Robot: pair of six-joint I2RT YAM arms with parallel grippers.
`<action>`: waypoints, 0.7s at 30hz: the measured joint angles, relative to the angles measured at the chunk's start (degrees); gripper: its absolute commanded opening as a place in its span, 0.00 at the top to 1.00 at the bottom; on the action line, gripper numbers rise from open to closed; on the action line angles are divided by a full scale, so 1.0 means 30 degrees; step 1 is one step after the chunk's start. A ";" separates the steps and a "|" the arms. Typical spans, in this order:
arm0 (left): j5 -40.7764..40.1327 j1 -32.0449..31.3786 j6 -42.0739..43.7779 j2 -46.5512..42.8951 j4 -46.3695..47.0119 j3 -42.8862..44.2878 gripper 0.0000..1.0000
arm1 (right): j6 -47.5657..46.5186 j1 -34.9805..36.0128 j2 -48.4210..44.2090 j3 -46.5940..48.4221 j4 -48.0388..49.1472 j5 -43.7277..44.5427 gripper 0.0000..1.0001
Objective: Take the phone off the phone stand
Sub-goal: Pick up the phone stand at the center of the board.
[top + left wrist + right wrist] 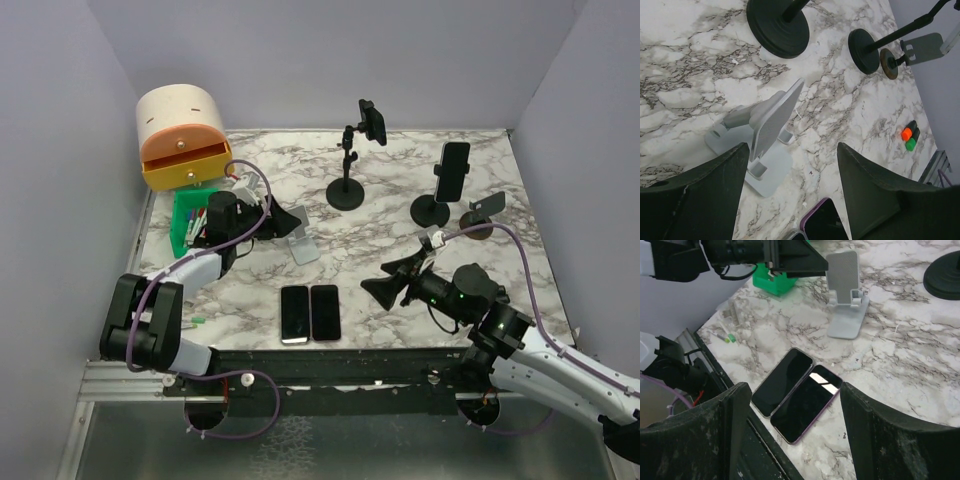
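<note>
**Top external plus both wrists: grey stand bare, two phones up on the black poles**

Top external: my left gripper (pixel 288 222) sits just beside the grey stand (pixel 302 243), jaws apart and nothing in them. That stand's cradle is bare. Two phones lie flat side by side near the front edge, the left flat phone (pixel 295 313) and the right flat phone (pixel 325 312). My right gripper (pixel 380 279) hovers just right of them, spread wide and empty too.

What's left, as I read it, is the upright phone (pixel 454 170) clamped on a black pole stand back right. There's also what looks like another, the tilted phone (pixel 373 122), on the taller pole mid-back. So I'd call this between pickups.

The next move probably wants my right arm swung back to the upright phone. Jaws go across its long edges, then it lifts out of the clamp without tipping the round base.

In the way: the small empty holder (pixel 487 206) stands just beside that base, so coming in from the right looks tight. The green bin (pixel 185 222) and drawer box (pixel 183 140) are far left, no bother.

Left wrist: fingers wide, the grey stand between and beyond them, no phone on it. Two capped markers (pixel 910 136) lie near the table edge.

Right wrist: both flat phones lie screen-up on the marble below my open jaws, which touch neither.
</note>
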 measured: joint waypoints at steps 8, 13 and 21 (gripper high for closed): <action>0.0583 0.0000 0.0364 0.1421 0.1545 0.0219 0.61 | 0.0000 0.0000 -0.0138 0.0007 0.0911 -0.1180 0.23; 0.1086 0.0007 0.0546 0.2477 0.2200 0.0495 0.66 | 0.0109 0.0000 -0.0138 0.0007 0.1435 -0.1909 0.23; 0.1727 0.0007 0.0546 0.2739 0.2900 0.0495 0.56 | 0.0335 0.0000 -0.0029 0.0007 0.1727 -0.2317 0.23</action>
